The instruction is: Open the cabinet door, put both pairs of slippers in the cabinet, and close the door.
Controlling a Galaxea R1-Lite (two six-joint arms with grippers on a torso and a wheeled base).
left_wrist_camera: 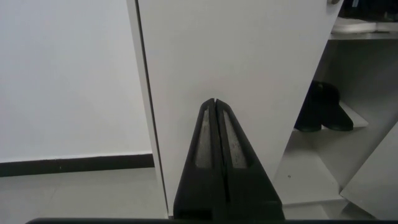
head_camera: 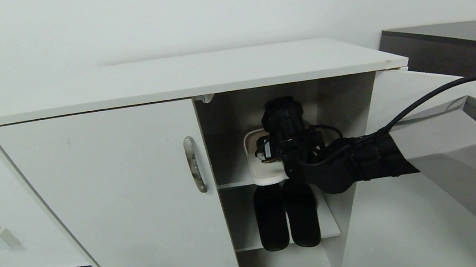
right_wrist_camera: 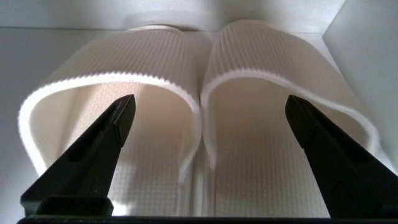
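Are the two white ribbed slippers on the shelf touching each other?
Touching. In the right wrist view the two white ribbed slippers sit side by side, their upper bands pressed together with no gap.

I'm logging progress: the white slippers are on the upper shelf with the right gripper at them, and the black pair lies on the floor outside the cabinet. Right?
Not quite. The black slippers lie on the lower shelf inside the cabinet, as the head view shows; the rest holds.
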